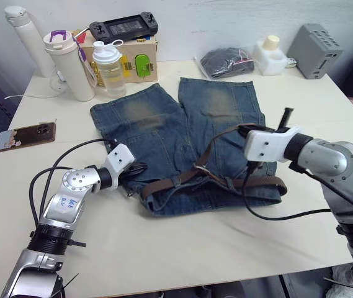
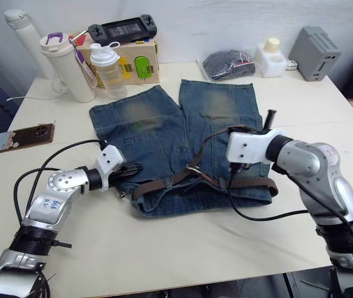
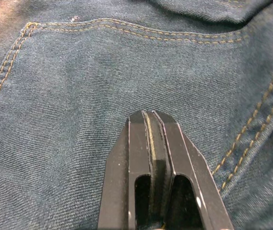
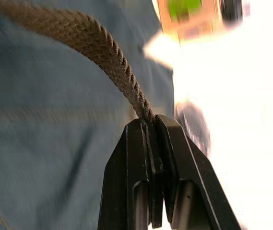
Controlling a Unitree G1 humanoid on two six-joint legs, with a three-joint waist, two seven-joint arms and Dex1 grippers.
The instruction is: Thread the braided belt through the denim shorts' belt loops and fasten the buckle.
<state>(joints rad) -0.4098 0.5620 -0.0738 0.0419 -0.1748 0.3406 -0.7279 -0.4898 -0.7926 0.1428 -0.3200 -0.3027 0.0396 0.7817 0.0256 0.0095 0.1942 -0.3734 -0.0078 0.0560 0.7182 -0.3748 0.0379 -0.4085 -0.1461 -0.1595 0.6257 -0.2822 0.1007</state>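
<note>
The denim shorts point(image 1: 182, 133) lie flat on the table, waistband toward me. The braided belt point(image 1: 260, 182) runs along the waistband. One stretch of it rises in an arc point(image 2: 210, 141) to my right gripper point(image 4: 150, 122), which is shut on the strap above the right leg. A silver glint where the strands cross looks like the buckle point(image 2: 193, 167). My left gripper point(image 1: 136, 169) is shut, its tips against the denim point(image 3: 126, 72) at the waistband's left end, with nothing visibly pinched. The belt passes through belt loops.
A phone point(image 1: 26, 135) lies at the left. Along the back stand a white tumbler point(image 1: 71, 65), a shaker bottle point(image 1: 108, 68), a box with a game controller point(image 1: 123, 28), a black pouch point(image 1: 226, 62), a white container point(image 1: 270, 53) and a grey box point(image 1: 316, 42). Black arm cables point(image 1: 275, 216) trail near the waistband.
</note>
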